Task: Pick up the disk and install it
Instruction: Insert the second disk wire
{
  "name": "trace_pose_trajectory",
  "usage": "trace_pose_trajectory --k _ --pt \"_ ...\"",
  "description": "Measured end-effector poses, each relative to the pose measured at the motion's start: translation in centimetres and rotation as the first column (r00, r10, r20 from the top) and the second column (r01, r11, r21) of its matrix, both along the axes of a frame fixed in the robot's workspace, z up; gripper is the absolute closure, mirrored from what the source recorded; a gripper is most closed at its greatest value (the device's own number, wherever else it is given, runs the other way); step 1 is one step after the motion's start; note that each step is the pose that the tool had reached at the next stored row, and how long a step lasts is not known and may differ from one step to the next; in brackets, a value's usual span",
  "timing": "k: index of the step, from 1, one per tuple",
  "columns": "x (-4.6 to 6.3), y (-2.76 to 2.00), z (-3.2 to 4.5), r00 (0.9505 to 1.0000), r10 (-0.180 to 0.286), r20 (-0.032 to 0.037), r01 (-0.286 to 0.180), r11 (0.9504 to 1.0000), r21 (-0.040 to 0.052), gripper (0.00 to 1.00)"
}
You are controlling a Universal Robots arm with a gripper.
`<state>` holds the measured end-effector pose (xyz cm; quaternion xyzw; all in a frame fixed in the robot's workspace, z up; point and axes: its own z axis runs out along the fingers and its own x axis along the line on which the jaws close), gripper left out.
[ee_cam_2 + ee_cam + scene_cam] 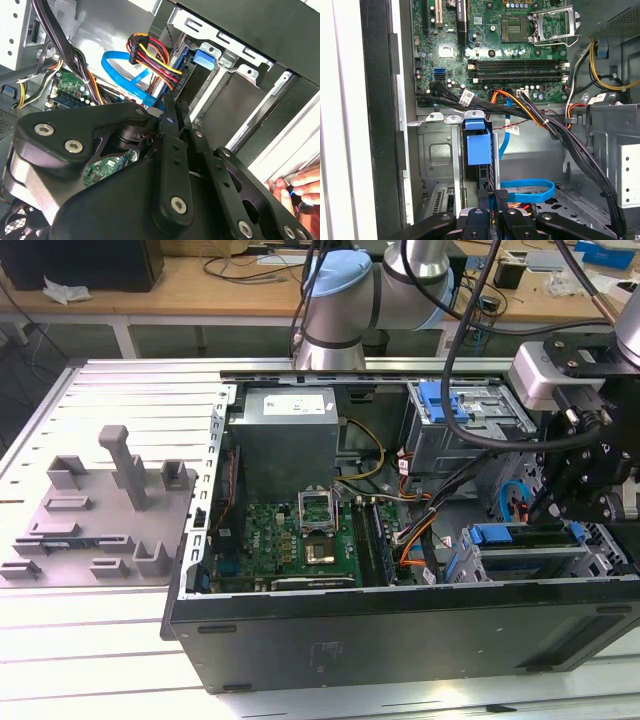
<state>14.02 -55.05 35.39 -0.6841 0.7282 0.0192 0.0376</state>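
The disk [479,147] stood on edge in the drive cage [437,150], its blue bracket uppermost, probably so it could slide along the cage rails. In the exterior view this bay lay at about four o'clock from the motherboard [300,535]. The hand [494,196] had its fingers drawn close together, seemingly pinching the disk's thin rear edge to steer it. The first wrist view showed the slot and the looped blue data cable [530,187]. The second wrist view added the coloured power leads [150,55] and a person's fingertips [300,187] at the case edge.
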Motion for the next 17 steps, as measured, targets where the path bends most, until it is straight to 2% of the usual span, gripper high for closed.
trace_pose_trajectory --k 17 --pt "0.05 0.00 -0.37 1.0000 0.000 0.0000 0.000 1.0000 0.0000 0.84"
